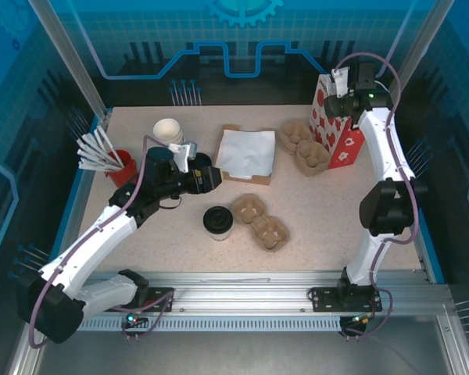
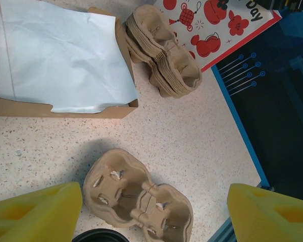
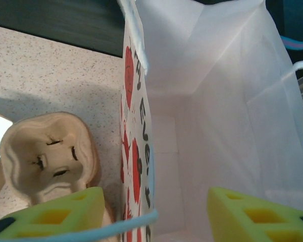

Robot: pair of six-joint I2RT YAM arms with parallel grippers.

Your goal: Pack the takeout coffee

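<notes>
The takeout coffee (image 1: 217,221), a pale cup under a black lid, stands upright at the table's middle; the rim of its lid (image 2: 98,236) peeks in at the bottom of the left wrist view. My left gripper (image 1: 209,178) (image 2: 154,194) hovers just behind it, open, with nothing between its yellow fingers (image 2: 40,212). A red-and-white paper bag (image 1: 336,129) stands open at the back right. My right gripper (image 1: 334,100) (image 3: 155,196) is at its mouth, open, straddling the bag's left wall (image 3: 136,151): one finger outside, the other inside. The bag's blue handle (image 3: 126,224) crosses by the outer finger.
A two-cup pulp carrier (image 1: 262,220) (image 2: 136,199) lies right beside the coffee. A stack of carriers (image 1: 305,144) (image 2: 164,50) (image 3: 48,156) sits against the bag. A cardboard tray with white paper (image 1: 246,155) (image 2: 60,55), white cups (image 1: 168,130) and a red pot of stirrers (image 1: 121,166) stand behind.
</notes>
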